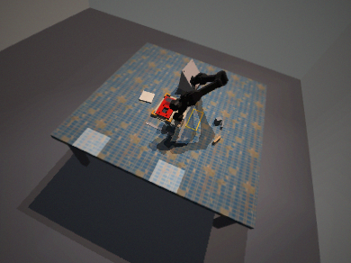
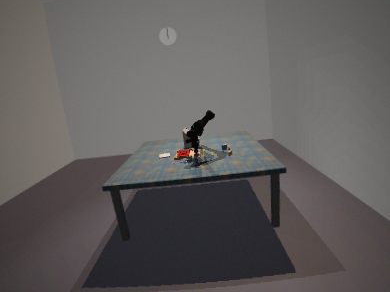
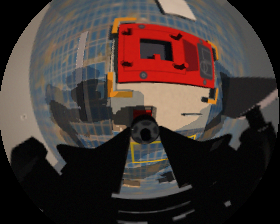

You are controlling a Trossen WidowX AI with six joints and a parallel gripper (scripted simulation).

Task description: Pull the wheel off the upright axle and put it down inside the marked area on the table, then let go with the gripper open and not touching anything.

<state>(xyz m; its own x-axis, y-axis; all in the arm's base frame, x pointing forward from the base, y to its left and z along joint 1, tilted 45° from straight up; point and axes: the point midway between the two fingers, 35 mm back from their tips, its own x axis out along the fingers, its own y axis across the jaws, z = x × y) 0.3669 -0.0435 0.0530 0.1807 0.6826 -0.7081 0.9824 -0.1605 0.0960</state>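
Clamped on the small dark wheel (image 3: 144,130), held tight between the gripper (image 3: 144,136) fingers, just beside the red block (image 3: 164,53) and near the yellow marked area (image 1: 194,119). Probably hard, light, round, slippery. Best squeezed across its rim.

One wheel (image 3: 144,130), one red block (image 3: 164,55).

Blue checked table (image 1: 112,117) with tan star motifs, red block (image 1: 166,106), yellow-outlined marked area (image 1: 193,119), black arm (image 1: 202,87)
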